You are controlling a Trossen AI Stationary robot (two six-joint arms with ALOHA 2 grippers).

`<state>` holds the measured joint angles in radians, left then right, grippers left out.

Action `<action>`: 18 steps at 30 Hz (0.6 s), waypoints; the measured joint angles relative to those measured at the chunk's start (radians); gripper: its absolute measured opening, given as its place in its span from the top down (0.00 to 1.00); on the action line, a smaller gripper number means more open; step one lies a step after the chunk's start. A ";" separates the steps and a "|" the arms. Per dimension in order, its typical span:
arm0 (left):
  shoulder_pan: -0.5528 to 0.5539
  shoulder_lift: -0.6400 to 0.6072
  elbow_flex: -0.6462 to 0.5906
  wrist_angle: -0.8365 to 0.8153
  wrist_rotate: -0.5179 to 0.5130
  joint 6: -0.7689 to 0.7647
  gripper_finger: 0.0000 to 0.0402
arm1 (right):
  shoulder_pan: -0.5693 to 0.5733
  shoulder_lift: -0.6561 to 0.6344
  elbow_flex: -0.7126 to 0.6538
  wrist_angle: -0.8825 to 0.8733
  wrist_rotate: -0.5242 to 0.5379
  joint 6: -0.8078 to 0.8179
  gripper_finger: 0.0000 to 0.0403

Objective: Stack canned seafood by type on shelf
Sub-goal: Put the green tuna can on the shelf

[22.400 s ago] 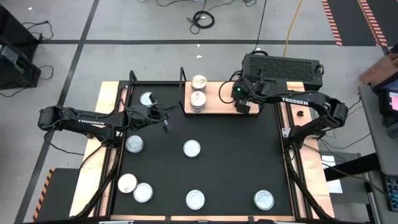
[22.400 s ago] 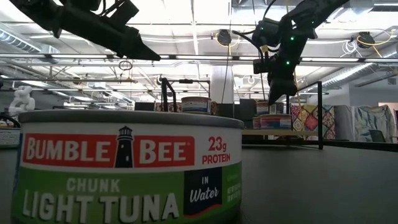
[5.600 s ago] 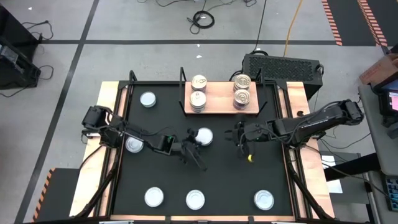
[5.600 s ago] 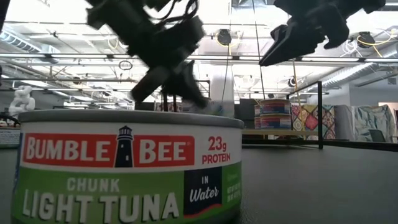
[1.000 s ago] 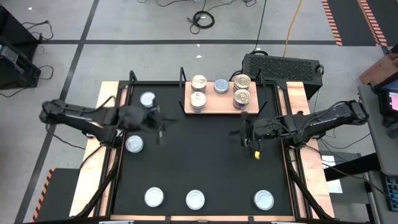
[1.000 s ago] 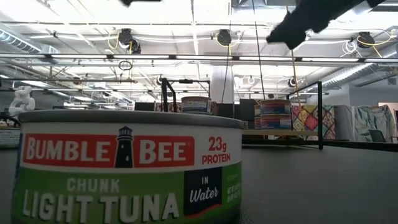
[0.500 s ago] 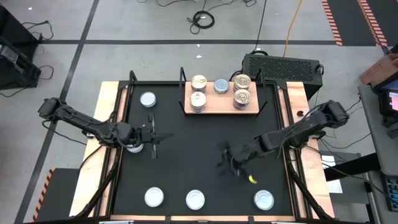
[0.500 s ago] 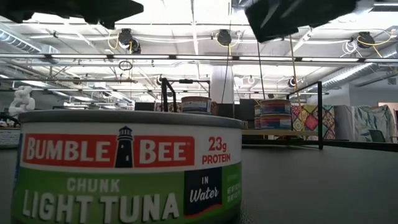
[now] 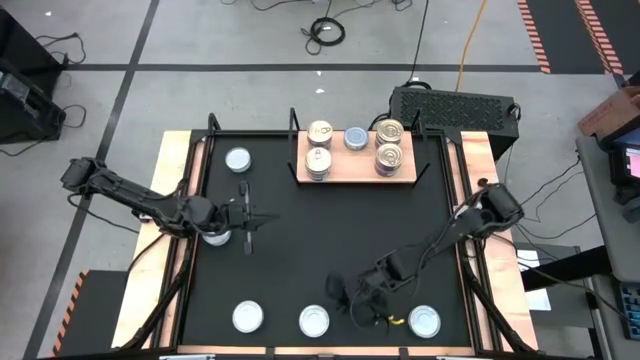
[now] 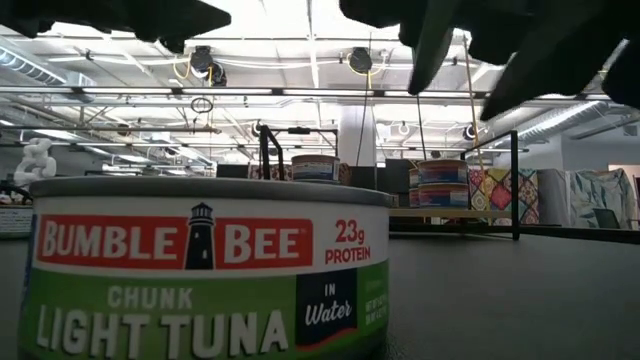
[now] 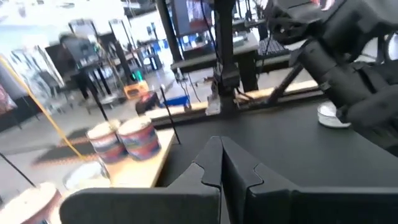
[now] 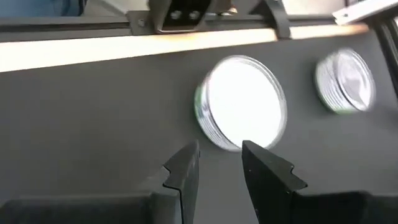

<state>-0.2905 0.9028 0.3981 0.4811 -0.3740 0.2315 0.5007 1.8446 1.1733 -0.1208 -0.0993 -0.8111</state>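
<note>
Tin [image 12: 244,102], flat face up, seemingly just beyond right gripper [image 12: 219,163].

My arms [image 9: 130,192] are dark, slender, jointed; my fingers [image 12: 186,174] are matte black, angular, with stepped edges.

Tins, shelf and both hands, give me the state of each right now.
Shelf: five tin tops showing.
Shelf tins: upright, two side stacks, single blue middle.
Mat tins: five, flat, loose.
Left hand: shut, empty.
Right hand: open, just short of middle front tin.
</note>
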 joint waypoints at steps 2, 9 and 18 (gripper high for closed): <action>0.000 0.000 0.000 -0.034 0.003 -0.044 1.00 | 0.012 0.028 0.024 -0.005 0.001 -0.030 0.71; 0.000 0.000 0.000 -0.070 -0.024 -0.178 1.00 | 0.044 0.118 0.080 0.013 0.103 -0.124 0.71; 0.000 0.000 0.000 -0.073 -0.027 -0.201 1.00 | 0.058 0.168 0.081 0.125 0.224 -0.170 0.71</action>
<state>-0.2905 0.9028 0.3985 0.4085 -0.4011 0.0307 0.5583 2.0130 1.2544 0.0044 0.1249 -0.9812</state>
